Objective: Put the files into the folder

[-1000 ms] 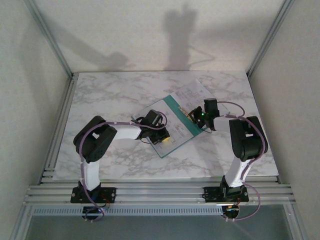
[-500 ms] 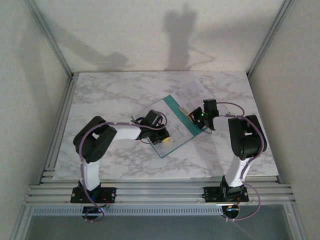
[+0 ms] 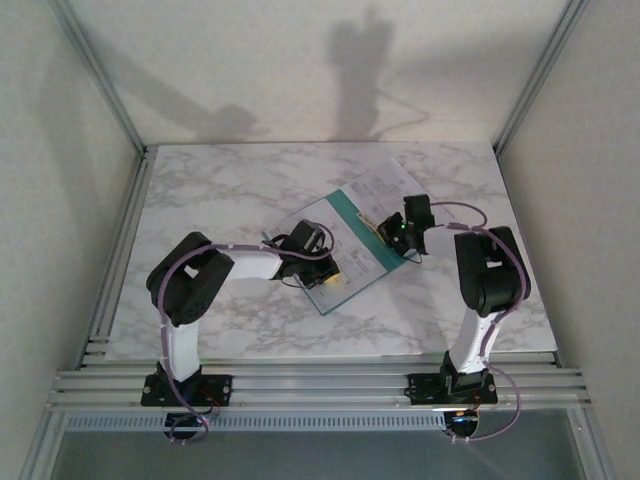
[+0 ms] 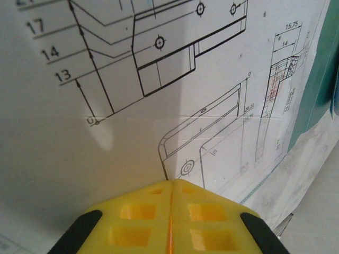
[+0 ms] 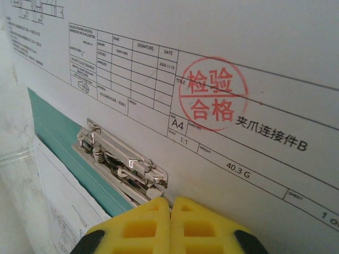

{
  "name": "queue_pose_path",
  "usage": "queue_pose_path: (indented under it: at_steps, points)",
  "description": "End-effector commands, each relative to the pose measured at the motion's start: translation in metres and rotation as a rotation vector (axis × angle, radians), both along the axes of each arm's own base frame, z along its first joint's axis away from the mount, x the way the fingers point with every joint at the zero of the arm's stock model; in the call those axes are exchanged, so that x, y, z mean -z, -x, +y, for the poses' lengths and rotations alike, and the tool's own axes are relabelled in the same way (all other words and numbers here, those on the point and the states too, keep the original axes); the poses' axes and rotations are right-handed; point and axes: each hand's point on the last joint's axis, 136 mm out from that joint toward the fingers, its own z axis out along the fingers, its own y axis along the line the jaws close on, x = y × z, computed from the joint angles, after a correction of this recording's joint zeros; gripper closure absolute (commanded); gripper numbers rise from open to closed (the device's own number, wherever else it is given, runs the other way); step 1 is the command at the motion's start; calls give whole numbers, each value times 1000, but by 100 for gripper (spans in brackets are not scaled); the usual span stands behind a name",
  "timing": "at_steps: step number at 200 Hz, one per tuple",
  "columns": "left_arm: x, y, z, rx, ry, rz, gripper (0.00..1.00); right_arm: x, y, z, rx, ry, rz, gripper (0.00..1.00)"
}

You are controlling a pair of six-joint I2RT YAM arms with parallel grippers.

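Note:
The teal-green folder (image 3: pixel 341 203) lies open at the middle of the table, with white files (image 3: pixel 352 245) printed with drawings on top of it. My left gripper (image 3: pixel 326 268) is shut, its yellow tips (image 4: pixel 172 183) resting on a drawing sheet (image 4: pixel 159 106); the folder's teal edge (image 4: pixel 322 79) shows to the right. My right gripper (image 3: pixel 391 232) is shut, its tips (image 5: pixel 170 200) down on a red-stamped sheet (image 5: pixel 222 63), right beside the folder's metal clip (image 5: pixel 122 161). A teal strip of folder (image 5: pixel 53 127) borders that sheet. Another sheet (image 3: pixel 385 183) sticks out past the folder's far right corner.
The marble table (image 3: pixel 220 180) has free room to the left and at the back. Aluminium frame posts (image 3: pixel 105 85) and white walls close it in on three sides. Rails (image 3: pixel 320 385) carry both arm bases at the near edge.
The right gripper has slid slightly left and away across the stamped sheet. The left arm, folder and papers have kept their places.

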Motion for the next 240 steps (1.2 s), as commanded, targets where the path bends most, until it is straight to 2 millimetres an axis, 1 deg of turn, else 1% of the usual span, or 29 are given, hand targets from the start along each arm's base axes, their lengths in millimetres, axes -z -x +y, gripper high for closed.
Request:
queue_pose_path:
  at_steps: [1, 79, 108, 164, 240]
  points:
    - [47, 30, 42, -39, -194, 142, 93, 67, 46, -44, 111, 231, 274, 100]
    - [46, 28, 42, -43, -190, 138, 93, 70, 67, -48, 141, 348, 465, 100]
    - [46, 28, 42, -42, -189, 138, 93, 73, 72, -50, 159, 371, 505, 100]
    - [45, 29, 42, -42, -188, 139, 93, 77, 82, -51, 144, 434, 609, 100]
    - [44, 27, 42, -40, -186, 131, 93, 74, 87, -48, 137, 539, 719, 100]
